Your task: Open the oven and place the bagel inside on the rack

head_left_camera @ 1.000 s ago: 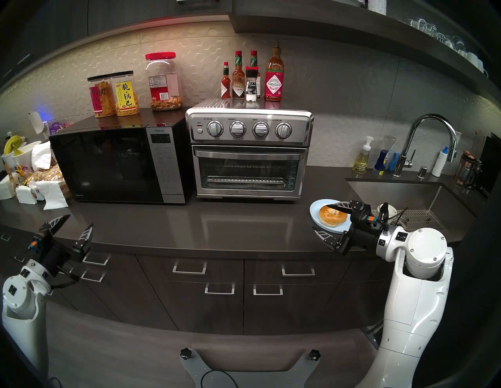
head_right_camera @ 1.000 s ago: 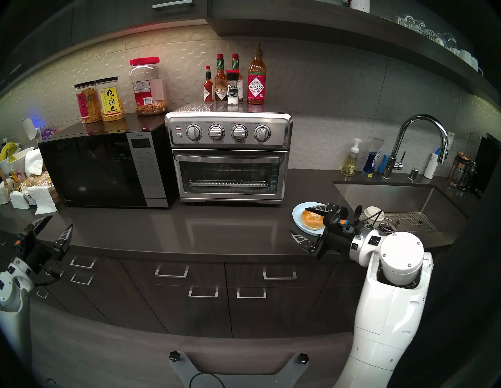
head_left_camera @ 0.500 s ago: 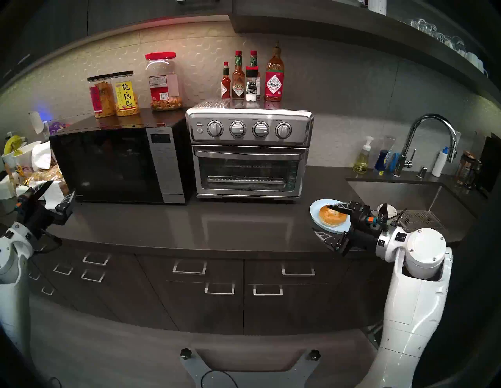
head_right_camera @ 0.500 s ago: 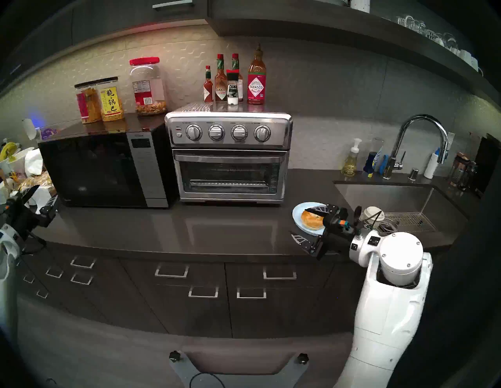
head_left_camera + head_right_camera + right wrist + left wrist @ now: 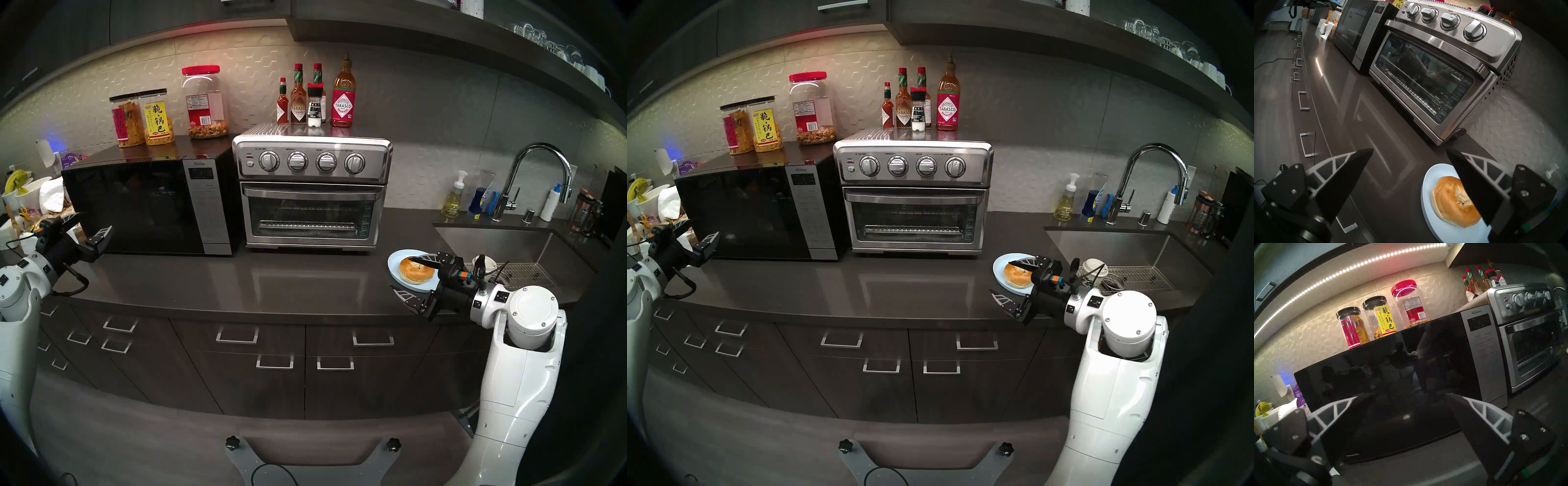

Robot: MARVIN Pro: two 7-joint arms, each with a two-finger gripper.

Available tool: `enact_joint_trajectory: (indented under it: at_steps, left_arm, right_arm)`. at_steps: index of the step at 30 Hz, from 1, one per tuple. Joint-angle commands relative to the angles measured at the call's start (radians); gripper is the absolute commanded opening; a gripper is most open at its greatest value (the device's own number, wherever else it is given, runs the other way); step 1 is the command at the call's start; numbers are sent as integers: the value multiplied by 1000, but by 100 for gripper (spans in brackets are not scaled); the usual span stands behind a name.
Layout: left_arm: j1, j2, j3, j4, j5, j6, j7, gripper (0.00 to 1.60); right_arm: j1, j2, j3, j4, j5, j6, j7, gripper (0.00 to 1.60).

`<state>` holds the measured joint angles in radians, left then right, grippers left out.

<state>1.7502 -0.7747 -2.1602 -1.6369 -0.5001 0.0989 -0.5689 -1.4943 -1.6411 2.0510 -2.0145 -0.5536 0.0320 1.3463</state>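
The steel oven stands at the back of the counter with its glass door shut. Its rack shows through the glass. The golden bagel lies on a light blue plate near the counter's front edge, right of the oven. My right gripper hangs open and turned on its side over the plate, one finger above the bagel, the other toward the counter edge. It holds nothing. My left gripper is open and empty before the microwave's lower left corner.
A black microwave stands left of the oven with snack jars on it. Sauce bottles top the oven. The sink with a wire grate, a paper cup and the faucet lie right. Bags and cups crowd the far left.
My left arm has risen from below the counter edge to counter height, then swung right toward the microwave's front, still open. The right arm and bagel have hardly moved.
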Motion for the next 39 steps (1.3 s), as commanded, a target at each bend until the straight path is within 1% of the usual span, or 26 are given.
enact_joint_trajectory:
  at_steps: [1,2,4,6,7,10,13,15,18,20,21,22,23,24,25,27,29,30,32,39]
  left_arm:
    - [-111,111,56,8,-36,-14,-70,160]
    - [-133,132,75,17,-45,-15,-86,160]
    - [-131,129,75,7,-52,-21,-96,160]
    - [-159,154,98,12,-73,-33,-125,160]
    - [-161,157,100,6,-85,-43,-135,160]
    - [-198,148,110,5,-118,-71,-170,160]
    - [-240,130,105,17,-172,-117,-219,160]
    - [-240,128,103,20,-184,-126,-224,160]
    - [-275,127,126,69,-220,-161,-288,160]
    - [-297,135,159,117,-244,-177,-333,160]
    - [-323,145,210,171,-256,-187,-367,160]
    - [-323,145,210,171,-256,-187,-367,160]
    - [-330,145,233,184,-262,-175,-364,160]
    - [-353,149,264,216,-267,-185,-382,160]
    - [-349,155,285,221,-270,-189,-376,160]
    - [-380,155,336,248,-268,-204,-389,160]
    - [-395,151,366,247,-279,-205,-380,160]
    - [-418,142,391,240,-274,-207,-382,160]
    - [-424,140,402,233,-276,-205,-378,160]
    - [-495,108,483,188,-286,-203,-394,160]
  right_arm:
    - [10,-1,-2,-19,6,-2,-1,160]
    - [10,-1,-2,-19,6,-2,-1,160]
    - [10,-1,-2,-19,6,-2,-1,160]
    - [10,-1,-2,-20,6,-1,-1,160]
    - [10,-1,-2,-20,6,-1,-1,160]
    - [10,-1,-2,-21,7,-1,-1,160]
    - [9,-2,-1,-23,7,-1,-1,160]
    - [9,-2,-1,-23,8,-1,-1,160]
    - [8,-3,-1,-25,8,0,-1,160]
    - [8,-3,-1,-27,9,0,-1,160]
    - [7,-3,-1,-27,9,0,-1,160]
    - [7,-3,-1,-27,9,0,-1,160]
    - [7,-3,-1,-27,9,0,-1,160]
    - [7,-3,-1,-27,9,0,-1,160]
    - [7,-3,-1,-27,9,0,-1,160]
    - [7,-3,-1,-27,9,0,-1,160]
    - [8,-3,-1,-27,8,0,-1,160]
    - [8,-3,-1,-26,8,0,-1,160]
    - [8,-3,-1,-26,8,0,-1,160]
    - [8,-3,-1,-26,8,0,-1,160]
